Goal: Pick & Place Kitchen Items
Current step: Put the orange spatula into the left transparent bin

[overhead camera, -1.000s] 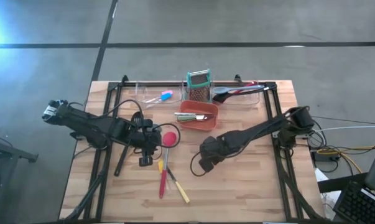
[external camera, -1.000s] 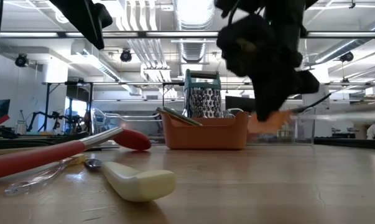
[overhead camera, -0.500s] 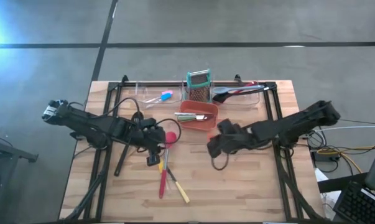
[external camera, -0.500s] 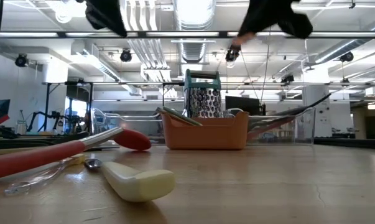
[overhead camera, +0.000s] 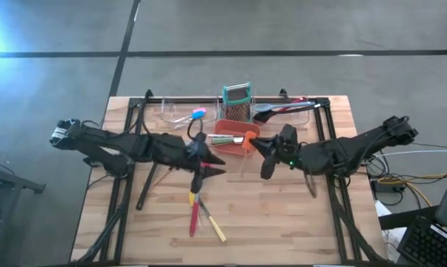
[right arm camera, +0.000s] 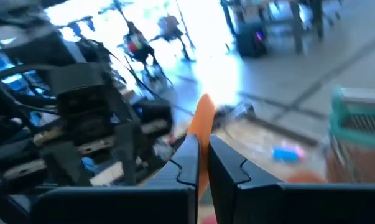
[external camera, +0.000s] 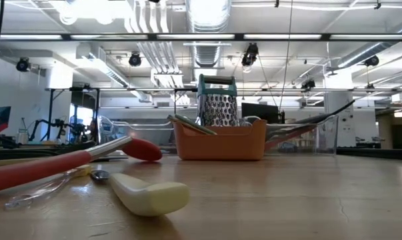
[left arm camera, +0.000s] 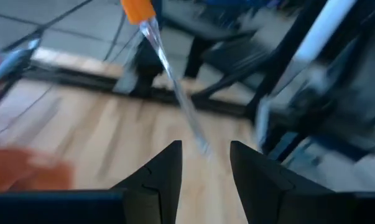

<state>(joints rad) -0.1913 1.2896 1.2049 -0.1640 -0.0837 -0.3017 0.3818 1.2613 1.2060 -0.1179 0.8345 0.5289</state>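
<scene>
An orange-headed scraper (overhead camera: 249,141) with a clear handle (left arm camera: 175,81) hangs in the air beside the red-orange bin (overhead camera: 230,142), and my right gripper (overhead camera: 260,150) is shut on it. My left gripper (overhead camera: 222,162) stands open and level, facing the scraper. The handle's free end shows just ahead of its spread fingers (left arm camera: 168,165) without touching them. A red spoon (overhead camera: 195,211) and a yellow-handled knife (overhead camera: 216,228) lie flat on the table. Neither gripper shows in the low view. My right gripper pinches the scraper at its orange head (right arm camera: 204,121) between its two fingers, and the orange end sticks out past the fingertips (right arm camera: 188,152). The fingers come in about level from the table's right side. The scraper is lifted clear, its clear handle slanting away toward my left gripper.
The bin holds a few utensils. A teal-framed grater (overhead camera: 236,104) stands behind it. A blue scraper (overhead camera: 198,113) and black spatulas (overhead camera: 275,111) lie along the far edge. The near half of the table (overhead camera: 282,230) is bare wood on the right.
My right gripper has risen well off the table toward the far edge and the bin, tipping from pointing down to about level, shut on the orange scraper and carrying it clear. My left gripper has tipped up to level and swung toward the table's right, over the red spoon's head.
</scene>
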